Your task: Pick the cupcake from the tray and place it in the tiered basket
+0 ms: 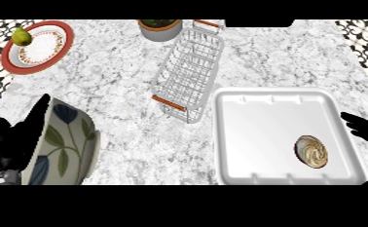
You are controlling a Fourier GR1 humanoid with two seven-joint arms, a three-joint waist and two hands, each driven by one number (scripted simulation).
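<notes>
One cupcake (311, 152) sits in the white tray (244, 123), beside the wire basket (188, 72)

Only black parts of the robot show. The left hand (16, 133) is a dark, angular, matte shape just left of the leaf-patterned bowl (63, 145). The right hand (355, 123), far right of that bowl, shows black pointed fingers.

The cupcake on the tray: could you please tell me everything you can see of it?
The small round cupcake with swirled cream-and-brown frosting is seen from above, a darker brown rim showing round its edge. It sits on the floor of the white rectangular plastic tray, in the tray's near right part, close to the right wall but apart from it. Nothing else lies in the tray. No hand touches it; the black right hand shows at the view's right edge, beyond the tray's rim.
</notes>
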